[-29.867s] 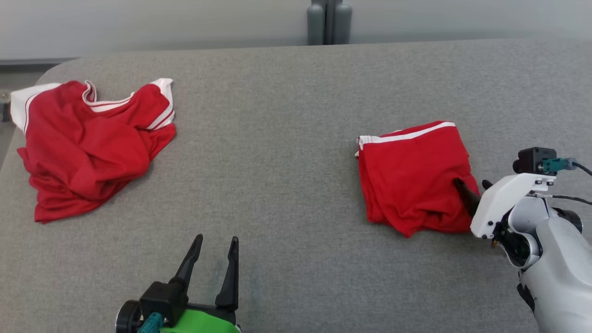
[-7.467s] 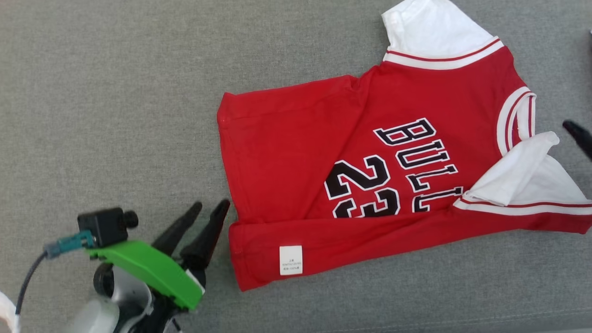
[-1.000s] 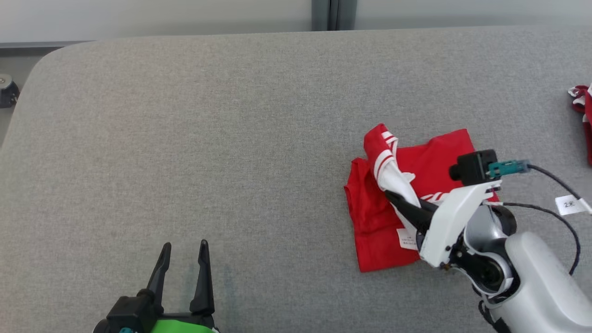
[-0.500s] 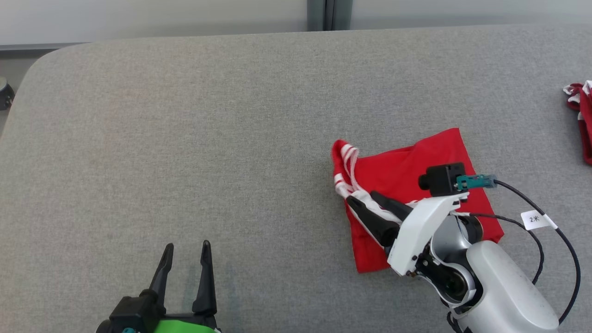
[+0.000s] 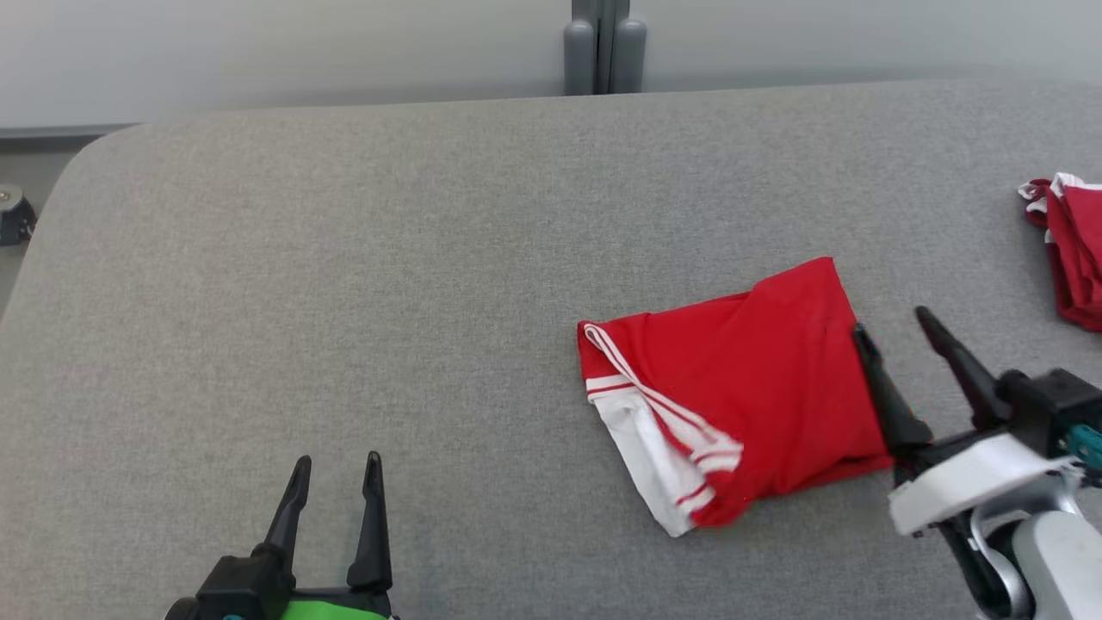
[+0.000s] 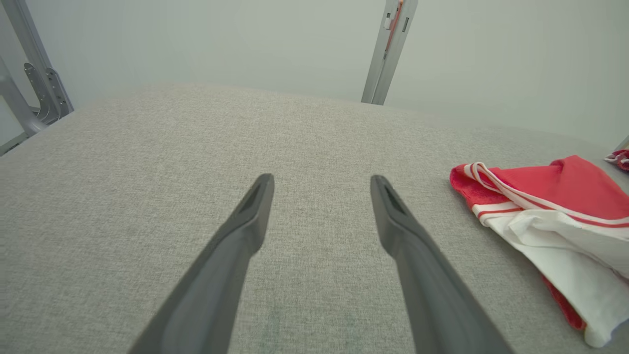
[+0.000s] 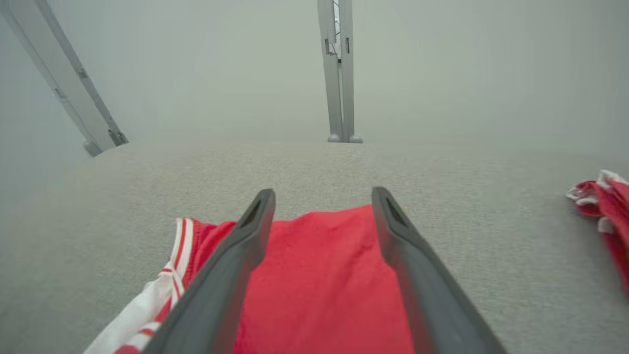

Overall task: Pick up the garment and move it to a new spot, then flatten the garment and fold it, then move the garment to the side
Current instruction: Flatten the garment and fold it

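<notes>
Three risks stand out, as I judge it. Nearest, the white striped sleeve spills from the 7 o'clock corner of the folded red jersey with white trim, so a grip on the red layers alone could leave it dragging and pull the fold open on the way to the side. Farther back, the right gripper has one dark finger crossing the jersey's 3 o'clock edge. Whether it touches the cloth I cannot tell, but a snagged fingertip would tug that edge askew. Beyond, a second red and white garment lies at the 3 o'clock edge of the grey fabric-covered table, well apart from the jersey; a slide that way could run the two together.

The left gripper rests low at 7 o'clock in the head view, fingers pointing to 12 o'clock. Its jaws are spread with bare table between them, well apart from the jersey. The right gripper sits at 4 o'clock, fingers angled toward 11 o'clock, jaws wide apart and holding nothing. In its wrist view they straddle the red cloth. The jersey lies flat on the table, about 4 o'clock from the head view's centre.
</notes>
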Motion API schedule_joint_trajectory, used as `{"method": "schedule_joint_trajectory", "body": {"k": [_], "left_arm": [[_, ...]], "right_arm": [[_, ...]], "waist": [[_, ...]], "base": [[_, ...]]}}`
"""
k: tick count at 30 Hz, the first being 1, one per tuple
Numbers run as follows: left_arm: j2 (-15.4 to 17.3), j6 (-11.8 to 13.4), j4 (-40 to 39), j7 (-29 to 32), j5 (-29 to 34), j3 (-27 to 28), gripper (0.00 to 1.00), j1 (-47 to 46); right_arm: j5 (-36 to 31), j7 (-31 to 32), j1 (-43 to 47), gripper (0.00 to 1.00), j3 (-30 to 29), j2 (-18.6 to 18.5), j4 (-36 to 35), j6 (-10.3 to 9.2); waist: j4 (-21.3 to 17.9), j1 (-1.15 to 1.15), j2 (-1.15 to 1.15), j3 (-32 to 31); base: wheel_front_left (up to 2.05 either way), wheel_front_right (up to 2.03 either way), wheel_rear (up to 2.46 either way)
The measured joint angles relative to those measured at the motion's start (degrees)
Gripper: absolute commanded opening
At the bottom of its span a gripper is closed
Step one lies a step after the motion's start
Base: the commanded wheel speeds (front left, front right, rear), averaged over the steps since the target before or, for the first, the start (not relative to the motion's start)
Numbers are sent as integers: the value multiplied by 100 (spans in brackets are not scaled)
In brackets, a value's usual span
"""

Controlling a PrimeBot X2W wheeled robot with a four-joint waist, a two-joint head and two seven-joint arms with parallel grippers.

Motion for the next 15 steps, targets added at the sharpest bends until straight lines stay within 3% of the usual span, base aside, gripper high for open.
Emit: {"method": "schedule_joint_trajectory", "body": {"k": [4, 15], "left_arm": [[-2, -62, -66, 0, 101, 82, 100, 87], [-2, -114, -143, 0, 168, 338, 100, 540]], "right_arm": [[-648, -672, 297, 100, -506, 32, 482, 1], [-1083, -786, 1085, 100, -1439, 592, 733, 2]], "waist": [[-63, 0, 0, -171], [-118, 0, 0, -679]], "base": [[0, 0, 0], [0, 0, 0]]}}
